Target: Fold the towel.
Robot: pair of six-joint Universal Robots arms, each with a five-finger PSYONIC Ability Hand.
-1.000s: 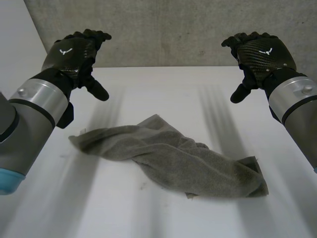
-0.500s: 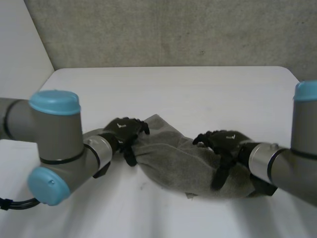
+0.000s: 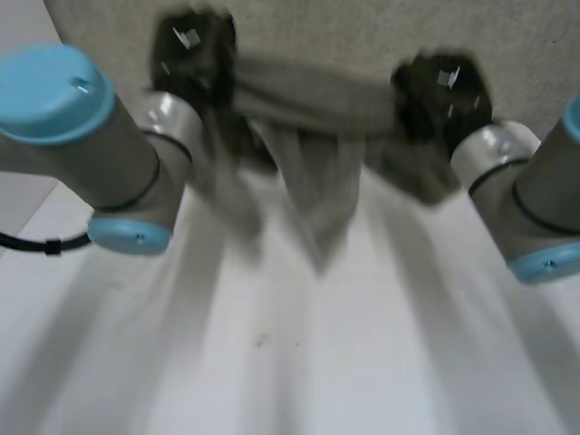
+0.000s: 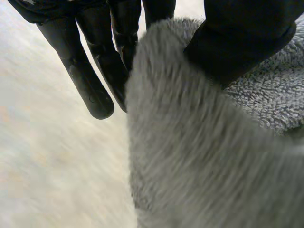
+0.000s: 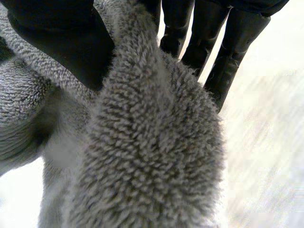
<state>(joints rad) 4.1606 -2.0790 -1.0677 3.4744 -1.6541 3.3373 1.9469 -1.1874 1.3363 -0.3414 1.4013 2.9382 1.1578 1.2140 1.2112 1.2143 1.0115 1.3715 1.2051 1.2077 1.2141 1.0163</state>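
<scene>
Above the table [image 3: 299, 362], towel [image 3: 313, 177] in left hand [image 3: 191, 56] and right hand [image 3: 443, 88].

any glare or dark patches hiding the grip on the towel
Head view: no glare; the towel hangs evenly lit between left hand and right hand. Left wrist view: the black thumb stands out against the grey towel it pinches. Right wrist view: the same.

Grey towel [image 3: 308, 136] lifted, stretched, middle sagging.
</scene>
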